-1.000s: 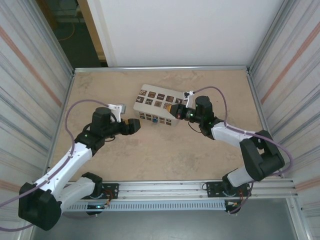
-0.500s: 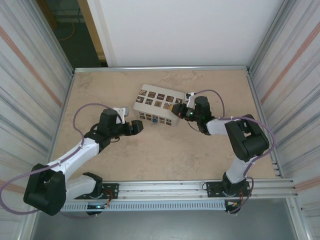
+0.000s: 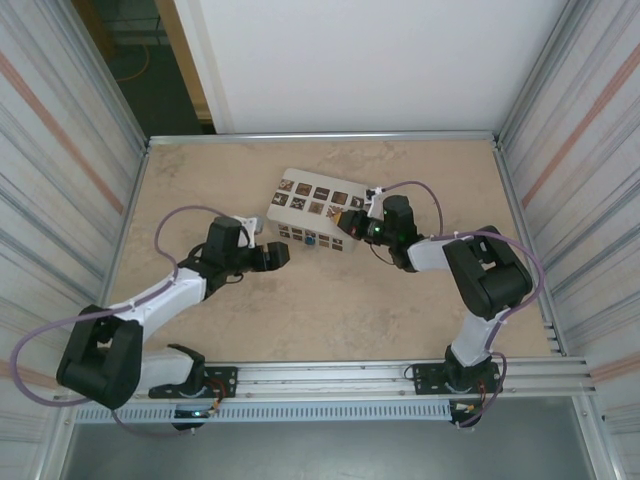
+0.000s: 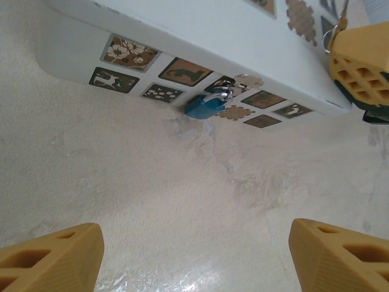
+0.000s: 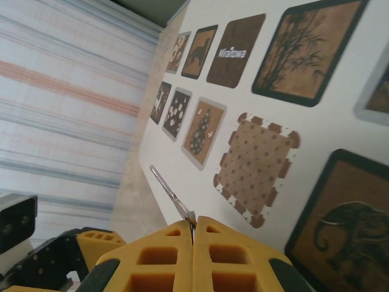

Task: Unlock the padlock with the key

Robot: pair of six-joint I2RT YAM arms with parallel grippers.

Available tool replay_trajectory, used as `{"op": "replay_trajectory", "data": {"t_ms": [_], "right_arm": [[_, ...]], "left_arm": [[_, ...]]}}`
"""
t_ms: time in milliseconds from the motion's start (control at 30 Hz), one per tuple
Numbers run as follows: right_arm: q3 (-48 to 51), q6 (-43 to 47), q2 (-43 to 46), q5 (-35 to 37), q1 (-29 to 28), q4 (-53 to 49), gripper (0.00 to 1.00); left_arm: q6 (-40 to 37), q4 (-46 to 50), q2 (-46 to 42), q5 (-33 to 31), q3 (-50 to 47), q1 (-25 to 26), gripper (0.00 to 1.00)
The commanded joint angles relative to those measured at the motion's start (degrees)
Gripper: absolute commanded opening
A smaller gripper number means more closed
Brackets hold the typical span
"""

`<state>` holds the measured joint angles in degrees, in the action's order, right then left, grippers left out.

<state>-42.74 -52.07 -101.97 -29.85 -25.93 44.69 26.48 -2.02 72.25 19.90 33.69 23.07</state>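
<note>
L gripper [image 4: 194,255] jaws wide apart, empty, facing padlock [image 4: 205,104] on white box [image 4: 200,24] side. R gripper [image 5: 193,231] pinched tight on key [image 5: 171,194], above box top.

Both arms [image 3: 165,295] are white and black, with purple cables [image 3: 410,183] and honeycombed yellow-orange jaws

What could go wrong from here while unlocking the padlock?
The thin metal key is pinched only at its end by the shut right end effector, so it could twist or slip. The small blue padlock hangs on the white tagged box; the open left end effector holds nothing, so it may swing away.
</note>
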Motion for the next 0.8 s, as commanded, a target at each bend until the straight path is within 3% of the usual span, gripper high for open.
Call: {"op": "replay_trajectory", "data": {"t_ms": [0, 267, 533, 767], "right_arm": [[1.37, -0.72, -1.48, 1.33, -2.5, -0.55, 0.0], [1.7, -3.27, -3.82, 3.36, -5.18, 2.87, 0.0], [-0.03, -2.68, -2.42, 3.36, -5.08, 1.4, 0.0], [-3.63, -2.2, -0.44, 0.9, -4.67, -0.97, 0.0]], "left_arm": [[-2.96, -1.58, 2.22, 1.6, 2.58, -0.38, 0.8], [-3.59, -6.34, 9.67, 3.77, 4.29, -1.02, 0.77], [1.37, -16.66, 19.67, 12.07, 7.86, -7.0, 0.58], [0.83, -17.41, 25.63, 14.13, 12.96, -7.51, 0.47]]}}
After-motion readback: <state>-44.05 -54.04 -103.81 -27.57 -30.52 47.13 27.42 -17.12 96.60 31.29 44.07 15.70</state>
